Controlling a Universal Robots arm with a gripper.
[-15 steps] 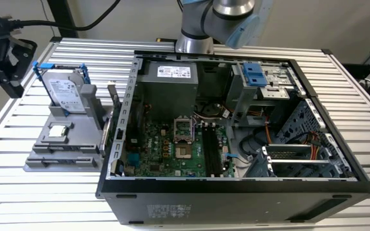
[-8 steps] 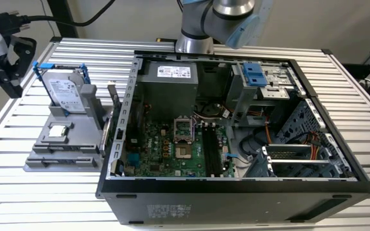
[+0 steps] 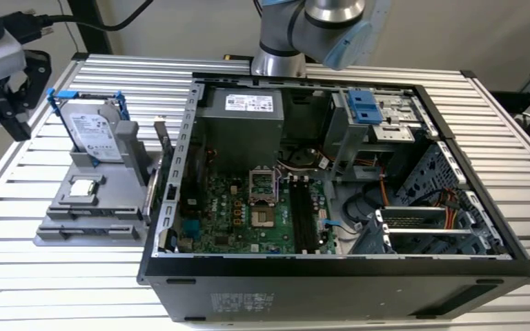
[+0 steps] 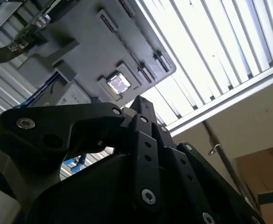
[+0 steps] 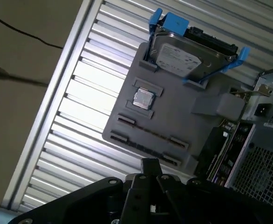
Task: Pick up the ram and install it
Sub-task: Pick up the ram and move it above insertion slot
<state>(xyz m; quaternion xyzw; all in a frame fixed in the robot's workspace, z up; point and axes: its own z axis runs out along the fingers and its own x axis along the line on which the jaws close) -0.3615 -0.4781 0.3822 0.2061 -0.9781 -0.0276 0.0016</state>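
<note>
The ram (image 3: 157, 165) looks like thin dark sticks set in the long, low holders at the front of the grey tray (image 3: 90, 227). In the first wrist view the ram (image 5: 214, 148) is the dark strips in the tray's long holders. My black gripper (image 3: 12, 103) hangs at the exterior view's far left, well away from the ram and off the tray's far corner. In both wrist views its fingertips (image 4: 141, 103) (image 5: 150, 163) meet with nothing between them. The black motherboard slots (image 3: 303, 219) lie inside the case.
A silver hard drive with blue rails (image 3: 94, 131) stands at the tray's back, and a square silver processor chip (image 3: 82, 186) lies in the tray's middle. The slatted aluminium table (image 3: 25, 276) reaches an edge at the exterior view's left. The arm's base (image 3: 279, 41) stands behind the case.
</note>
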